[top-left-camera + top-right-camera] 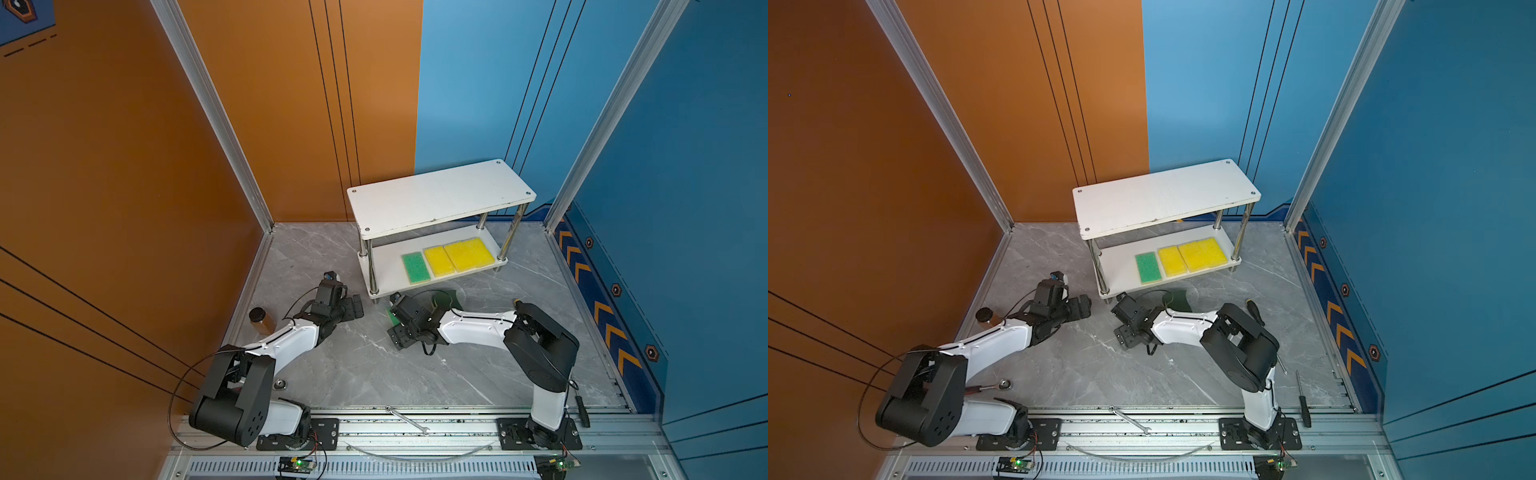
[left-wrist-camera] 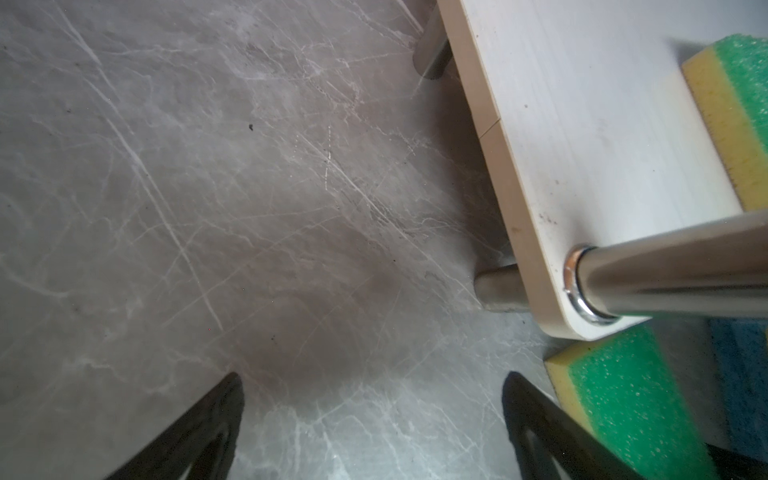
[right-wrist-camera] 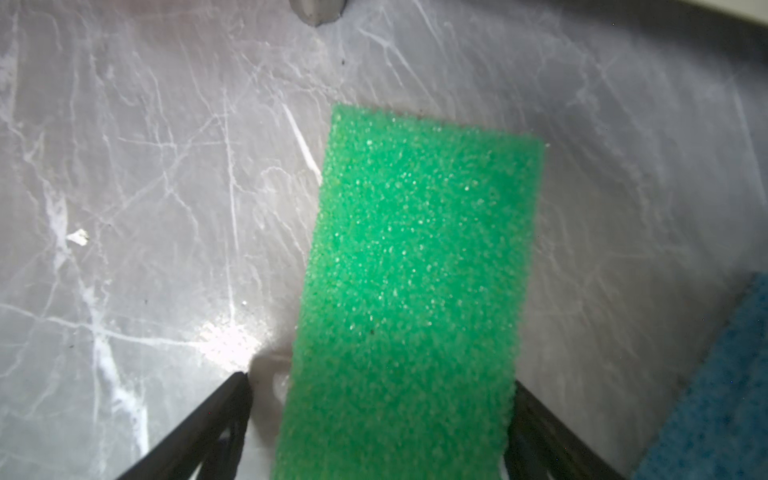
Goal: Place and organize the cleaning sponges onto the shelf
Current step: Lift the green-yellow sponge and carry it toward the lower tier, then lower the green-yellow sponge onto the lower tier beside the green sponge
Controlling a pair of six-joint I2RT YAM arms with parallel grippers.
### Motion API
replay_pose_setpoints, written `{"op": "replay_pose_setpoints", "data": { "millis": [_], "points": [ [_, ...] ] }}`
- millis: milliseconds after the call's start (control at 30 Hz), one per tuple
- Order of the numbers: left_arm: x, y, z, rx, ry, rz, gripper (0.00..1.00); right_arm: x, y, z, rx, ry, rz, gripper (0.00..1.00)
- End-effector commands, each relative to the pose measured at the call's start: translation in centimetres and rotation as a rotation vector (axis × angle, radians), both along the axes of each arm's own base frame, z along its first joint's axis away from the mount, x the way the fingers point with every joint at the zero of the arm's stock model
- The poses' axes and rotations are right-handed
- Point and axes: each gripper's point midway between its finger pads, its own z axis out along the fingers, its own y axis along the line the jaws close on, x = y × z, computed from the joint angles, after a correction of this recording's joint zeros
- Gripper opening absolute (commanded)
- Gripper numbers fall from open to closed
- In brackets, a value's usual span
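Observation:
The shelf (image 1: 440, 195) stands at the back of the grey table. On its lower board lie a green-topped sponge (image 1: 415, 267) and two yellow sponges (image 1: 439, 261) (image 1: 469, 253). My right gripper (image 3: 381, 380) is low on the table in front of the shelf, open, straddling a green sponge (image 3: 415, 270). One finger touches the sponge's edge; the other stands a little off it. A blue sponge (image 3: 715, 395) lies beside it. A dark green sponge (image 1: 446, 297) shows behind the right wrist. My left gripper (image 2: 372, 376) is open and empty by the shelf's front left corner (image 2: 582, 145).
A brown jar with a black lid (image 1: 259, 318) stands at the table's left edge. A wrench (image 1: 409, 419) lies on the front rail and a screwdriver (image 1: 1304, 405) at the front right. The shelf's chrome post (image 2: 665, 274) is close to my left gripper.

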Motion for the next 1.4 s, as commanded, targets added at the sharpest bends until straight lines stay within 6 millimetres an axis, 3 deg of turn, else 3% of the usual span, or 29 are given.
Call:
{"op": "replay_pose_setpoints", "data": {
  "millis": [0, 267, 400, 1067, 1200, 1367],
  "points": [
    [0.6, -0.7, 0.6, -0.021, -0.013, -0.02, 0.98, 0.5, -0.6, -0.1, -0.055, -0.023, -0.022, 0.84],
    [0.3, -0.4, 0.8, 0.001, -0.01, -0.018, 0.98, 0.5, -1.1, 0.4, -0.066, -0.043, -0.026, 0.65],
    [0.1, -0.1, 0.8, 0.008, -0.009, -0.012, 0.97, 0.5, -1.0, 0.7, -0.06, -0.043, -0.021, 0.62],
    [0.0, 0.5, 0.8, 0.016, -0.003, -0.002, 0.98, 1.1, -0.8, 8.4, 0.095, -0.141, -0.027, 0.63],
    [0.1, 0.4, 0.9, 0.013, -0.008, -0.005, 0.98, 2.0, -1.0, 10.0, 0.122, -0.164, -0.047, 0.64],
    [0.1, 0.3, 0.9, 0.007, -0.006, -0.006, 0.98, 4.5, -0.9, 11.8, 0.152, -0.195, -0.09, 0.65]
  ]
}}
